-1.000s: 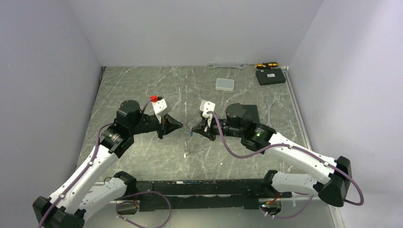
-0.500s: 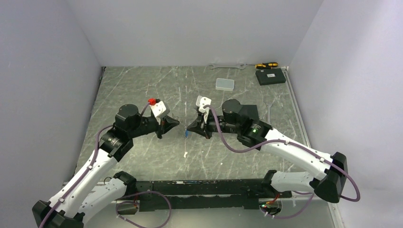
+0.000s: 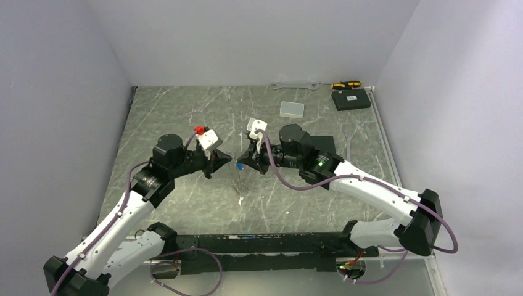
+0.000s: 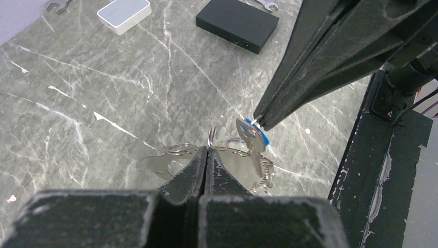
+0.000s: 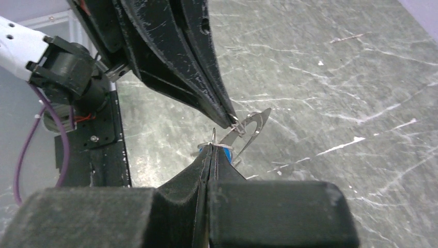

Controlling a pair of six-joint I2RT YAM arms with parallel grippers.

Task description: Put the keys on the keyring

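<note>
The two arms meet tip to tip above the middle of the grey marbled table (image 3: pixel 185 111). The left tool (image 4: pixel 207 151) is clenched on the keyring (image 5: pixel 254 124), pinching its thin shiny metal band right at the fingertips. In the top view the loop hangs down from the grip toward the table, just below centre of the frame.

The right tool (image 5: pixel 213 150) is also clamped tight, grasping the key with the blue head (image 4: pixel 256 135). In the left wrist view that key sits just right of centre. Its silvery blade points down toward the ring's band and is very near it, though whether they touch cannot be told. The plain silvery key cannot be picked out with certainty.

Well apart from the tools, at the upper right of the top view, lie a clear box (image 3: pixel 291 110), a black box (image 3: pixel 351 99), a wrench (image 3: pixel 295 86) and a yellow-handled screwdriver (image 3: pixel 345 84).
</note>
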